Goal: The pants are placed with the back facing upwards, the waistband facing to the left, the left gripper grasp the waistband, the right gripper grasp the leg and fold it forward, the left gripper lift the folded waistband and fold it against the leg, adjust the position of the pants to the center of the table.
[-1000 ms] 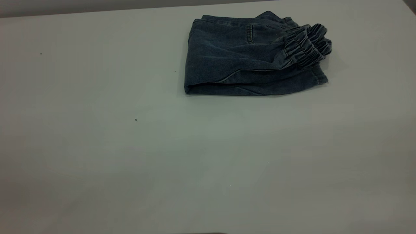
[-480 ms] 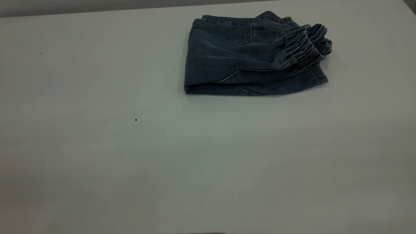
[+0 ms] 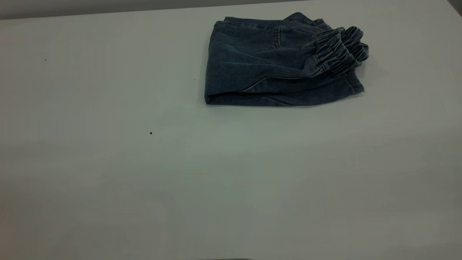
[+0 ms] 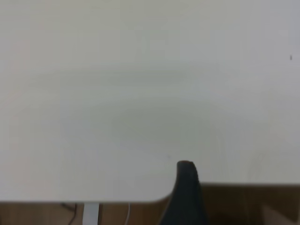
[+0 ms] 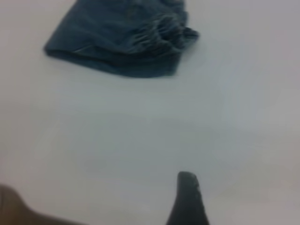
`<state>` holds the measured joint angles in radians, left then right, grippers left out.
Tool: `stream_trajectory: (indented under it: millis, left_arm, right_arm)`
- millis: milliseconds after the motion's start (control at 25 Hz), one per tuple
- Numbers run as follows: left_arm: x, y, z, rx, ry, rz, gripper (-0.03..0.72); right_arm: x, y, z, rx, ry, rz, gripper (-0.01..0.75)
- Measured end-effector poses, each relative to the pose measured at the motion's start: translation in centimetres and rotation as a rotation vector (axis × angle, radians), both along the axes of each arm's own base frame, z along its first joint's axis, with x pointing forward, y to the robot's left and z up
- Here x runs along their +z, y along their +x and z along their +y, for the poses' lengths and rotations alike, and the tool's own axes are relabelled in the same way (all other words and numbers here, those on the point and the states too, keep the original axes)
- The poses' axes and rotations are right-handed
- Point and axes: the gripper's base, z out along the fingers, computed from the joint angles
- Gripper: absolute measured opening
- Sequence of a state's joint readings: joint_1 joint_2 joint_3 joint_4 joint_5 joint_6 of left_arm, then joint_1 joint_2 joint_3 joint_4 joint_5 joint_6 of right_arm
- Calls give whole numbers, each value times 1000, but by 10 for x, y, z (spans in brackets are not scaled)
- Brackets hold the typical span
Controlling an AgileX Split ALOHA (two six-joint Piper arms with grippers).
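Already the pants [image 3: 274, 66] lie folded into a compact bundle at the far side of the table [image 3: 108, 162], to the right of its middle, with the ruffled waistband [image 3: 341, 48] turned to the right on top. The main risk, I think, is in the last centering move: a push or a pull on one layer only could slide the top fold open, because the waistband sits loose and bulky. The far table edge is close behind the bundle, so any push away could bring it over. Toward the near side and the left there is wide bare room. The left gripper [image 4: 186, 192] and right gripper [image 5: 187, 199] are pulled back at the near side; whether they are open or closed I cannot tell.
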<state>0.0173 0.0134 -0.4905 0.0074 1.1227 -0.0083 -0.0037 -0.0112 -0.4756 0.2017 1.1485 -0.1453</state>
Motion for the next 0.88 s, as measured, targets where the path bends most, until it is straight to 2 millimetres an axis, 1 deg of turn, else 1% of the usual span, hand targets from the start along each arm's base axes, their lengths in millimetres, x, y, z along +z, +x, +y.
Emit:
stream_trajectory:
  millis: [80, 200, 400, 880]
  left_arm:
    - [0, -4, 0, 0, 0, -24, 534]
    - [-1, -5, 0, -5, 0, -26, 534]
    - [-1, -5, 0, -37, 1, -26, 534]
    - [-1, -5, 0, -38, 1, -26, 534]
  right_arm:
    - [0, 1, 0, -43, 0, 0, 458]
    - [0, 1, 1, -78, 0, 0, 458]
    - [0, 1, 1, -78, 1, 0, 458]
    - [0, 1, 1, -78, 1, 0, 458]
